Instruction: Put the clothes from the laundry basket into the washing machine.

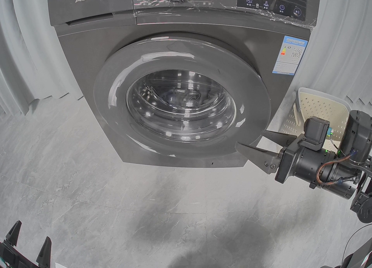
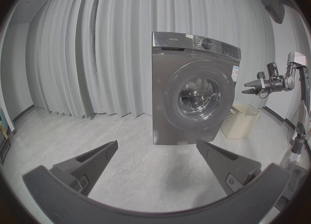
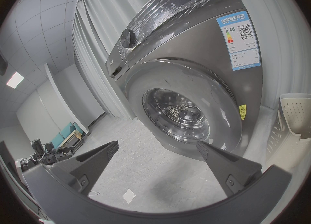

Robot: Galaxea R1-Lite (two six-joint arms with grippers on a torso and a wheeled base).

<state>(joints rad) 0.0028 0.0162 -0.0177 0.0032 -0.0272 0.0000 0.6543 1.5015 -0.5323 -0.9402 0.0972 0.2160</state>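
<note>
A grey front-loading washing machine [image 1: 182, 67] stands ahead with its round glass door [image 1: 181, 104] closed. A cream laundry basket [image 1: 321, 113] sits on the floor at its right side; its contents are hidden. My right gripper [image 1: 254, 143] hangs open in the air by the door's lower right edge, empty, in front of the basket. My left gripper [image 1: 29, 237] is low at the near left, open and empty. The left wrist view takes in the machine [image 2: 194, 91], the basket [image 2: 241, 119] and the right gripper [image 2: 247, 88] from farther back. In the right wrist view, the door [image 3: 181, 113] is close.
Pale curtains [image 1: 31, 48] hang behind and beside the machine. The grey tiled floor [image 1: 135, 210] in front of it is open. A teal sofa and some equipment [image 3: 61, 137] stand far off in the room.
</note>
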